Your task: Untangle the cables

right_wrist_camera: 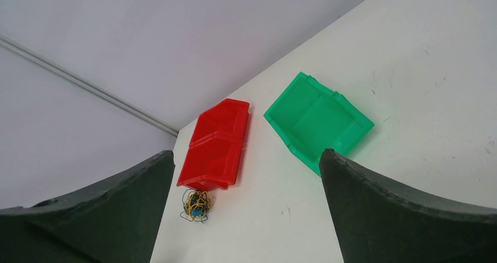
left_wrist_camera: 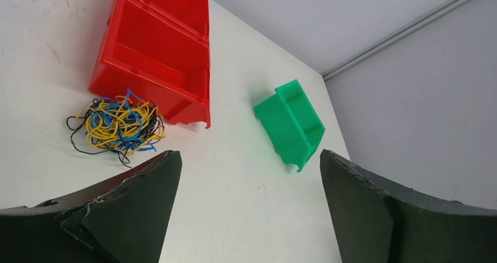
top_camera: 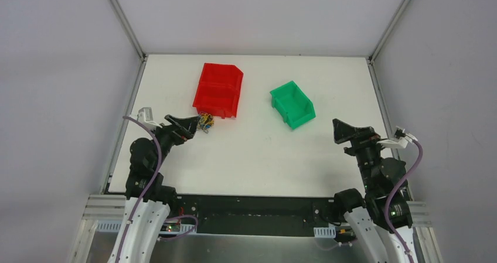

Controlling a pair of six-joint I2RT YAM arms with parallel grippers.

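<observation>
Two robot arms are bolted at the near edge of a white table (top_camera: 258,157). The left gripper (top_camera: 190,124) hangs well above the left half of the table, about midway between the near and far edges. Its two dark fingers (left_wrist_camera: 126,210) are spread wide and hold nothing. The right gripper (top_camera: 343,129) hovers near the right edge, well apart from the work, its fingers likewise spread and empty.

Just beyond the left gripper's tips lie the cables (left_wrist_camera: 117,125). They form a small loopy clump of thin yellow, blue and dark grey wires resting on the table, no strand yet lifted. In the left wrist view the clump sits ahead of the left-hand finger, not in the gap between the fingers. It lies just beside the near end of a red bin (top_camera: 218,90), perhaps touching it. That bin reaches towards the far edge, left of centre. A smaller green bin (top_camera: 292,103) stands right of centre, well apart from the clump.

The step in hand looks like the first reach for the tangle. To do it well, the left gripper would likely need to swing until the clump is centred between its fingers. It should then come down on an outlying loop, such as the dark grey strands trailing on the side away from the bin. Pinching only a few wires and pulling away from the bin wall would keep the clump from snagging. The right gripper would have to cross over to steady the remainder.
</observation>
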